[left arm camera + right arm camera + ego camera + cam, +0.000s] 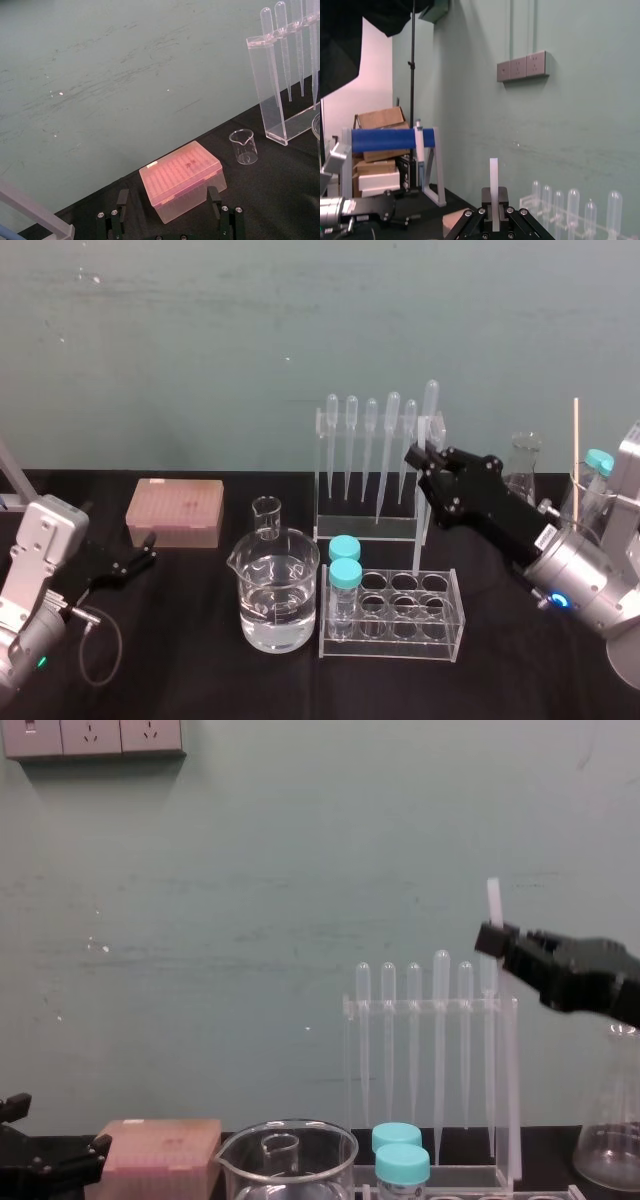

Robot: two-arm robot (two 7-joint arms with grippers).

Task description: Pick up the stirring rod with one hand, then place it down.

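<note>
Table (200,670), black-topped, spreads beneath both grippers. Raised over it, the right gripper (418,456) has its fingers clamped on the stirring rod (512,1080), which stands nearly upright: a short stub pokes above the fingers and the long remainder hangs below them. Well apart from it, the left gripper (148,550) sits low near the table, its fingers spread with nothing between them. Just below the right gripper stands the pipette rack (420,1006), its end just beside the hanging rod. Lower and nearer than that gripper is the tube rack (440,630), holding two blue-capped tubes (345,575). Between the two grippers stands a large beaker (278,600) of clear liquid. Just ahead of the left gripper's fingers lies a pink tip box (175,512). A small beaker (266,515) stands behind the large one. Whether the rod's lower end touches anything cannot be told.
</note>
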